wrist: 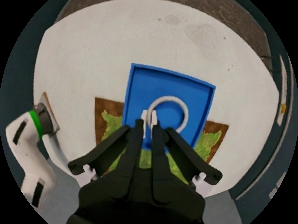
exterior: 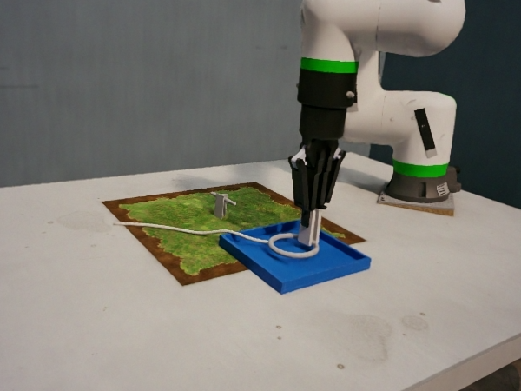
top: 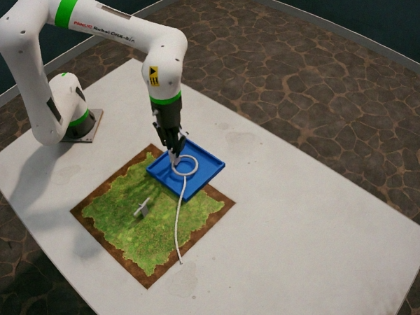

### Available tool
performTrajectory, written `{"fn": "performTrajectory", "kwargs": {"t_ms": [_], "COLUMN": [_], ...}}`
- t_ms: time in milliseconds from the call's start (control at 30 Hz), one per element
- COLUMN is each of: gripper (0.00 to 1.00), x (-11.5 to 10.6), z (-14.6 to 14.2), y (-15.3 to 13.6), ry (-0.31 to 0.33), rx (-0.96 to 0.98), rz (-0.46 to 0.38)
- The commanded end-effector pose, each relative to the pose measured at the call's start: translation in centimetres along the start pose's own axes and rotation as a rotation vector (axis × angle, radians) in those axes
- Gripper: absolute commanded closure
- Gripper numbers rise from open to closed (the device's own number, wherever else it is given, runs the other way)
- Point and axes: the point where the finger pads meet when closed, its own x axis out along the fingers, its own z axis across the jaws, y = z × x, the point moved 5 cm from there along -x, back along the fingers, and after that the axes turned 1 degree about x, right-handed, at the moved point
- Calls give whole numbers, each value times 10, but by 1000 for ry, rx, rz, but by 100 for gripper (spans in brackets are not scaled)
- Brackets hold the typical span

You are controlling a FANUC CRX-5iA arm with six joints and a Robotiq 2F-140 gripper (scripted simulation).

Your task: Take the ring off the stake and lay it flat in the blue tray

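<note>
While the white six-joint arm (top: 164,45) stands over the shallow blue square tray (top: 210,173), its black claw (top: 173,158) points straight down into the tray, and its fingers are almost fully closed on the rim of the white rope ring (top: 190,170). The ring is well away from the small grey stake (top: 143,208), which stands alone on the green grass-patterned mat (top: 154,231). So the first part of the task looks done. From the side view, the ring seems to lie nearly flat on the tray floor or just above it, but I cannot tell whether the gripped side touches the floor. A long white cord (top: 177,224) runs from the ring over the tray wall, across the mat and onto the white tabletop (top: 297,217). What is left, in my judgement, is to open the claw and lift it away without pulling the ring. The cord over the wall may tilt the ring a little.
</note>
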Motion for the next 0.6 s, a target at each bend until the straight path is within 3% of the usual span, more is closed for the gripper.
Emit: {"fn": "performTrajectory", "kwargs": {"t_ms": [0, 567], "gripper": [90, 90], "x": [3, 9], "z": [1, 1], "y": [0, 0], "ry": [-2, -2], "rx": [0, 0], "rz": [0, 0]}}
